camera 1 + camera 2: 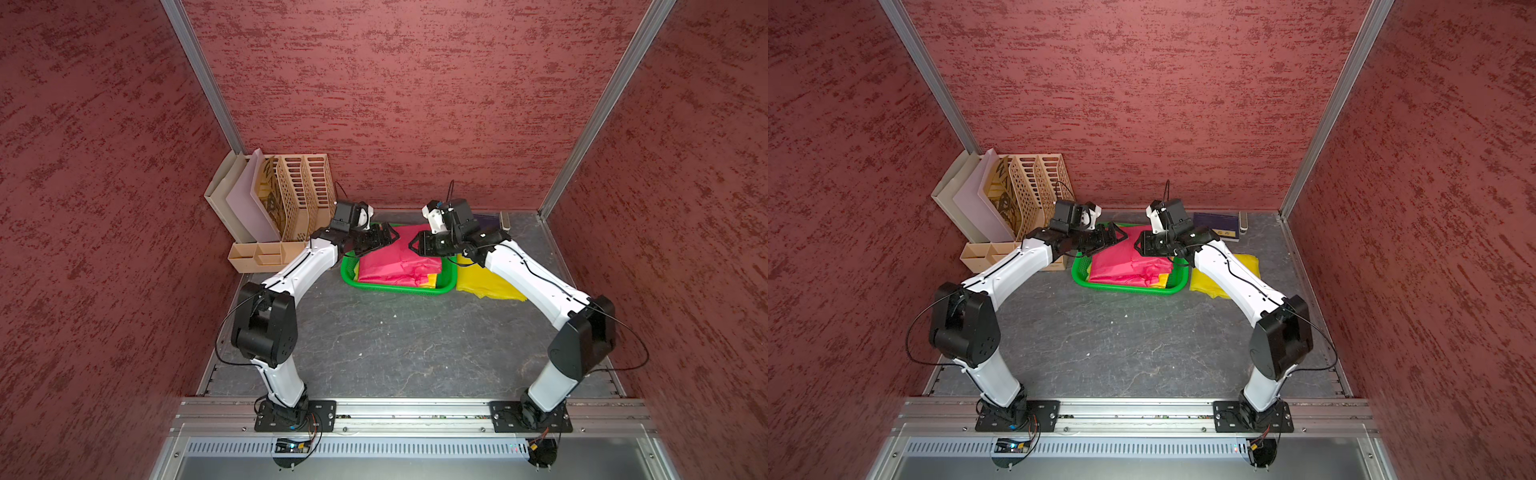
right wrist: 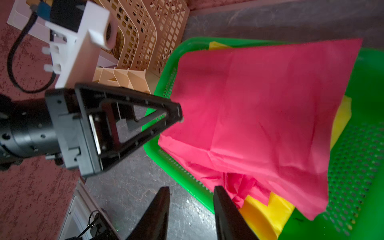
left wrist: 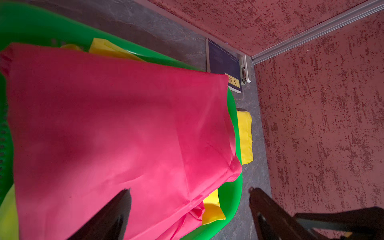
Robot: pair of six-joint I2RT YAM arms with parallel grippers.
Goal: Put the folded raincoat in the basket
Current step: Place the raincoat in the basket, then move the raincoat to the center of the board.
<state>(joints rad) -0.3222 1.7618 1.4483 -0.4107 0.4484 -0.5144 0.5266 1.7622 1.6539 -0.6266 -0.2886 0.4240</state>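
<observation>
Reaching inward from opposite sides, both arms bend at the elbow, wrists level over the basket (image 1: 390, 289). Left gripper (image 1: 394, 237): jaws spread wide, one finger over the folded pink raincoat (image 1: 395, 264), nothing clasped. Right gripper (image 1: 412, 246): jaws parted, empty. The raincoat lies in the basket atop yellow sheets (image 1: 431, 279). A purple book (image 1: 1214, 224) bears a yellow label (image 3: 233, 81); its characters seem too blurred to read.

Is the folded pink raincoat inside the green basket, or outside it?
Inside. The pink raincoat lies folded in the green basket, on top of yellow fabric, with the basket's rim showing around it.
</observation>
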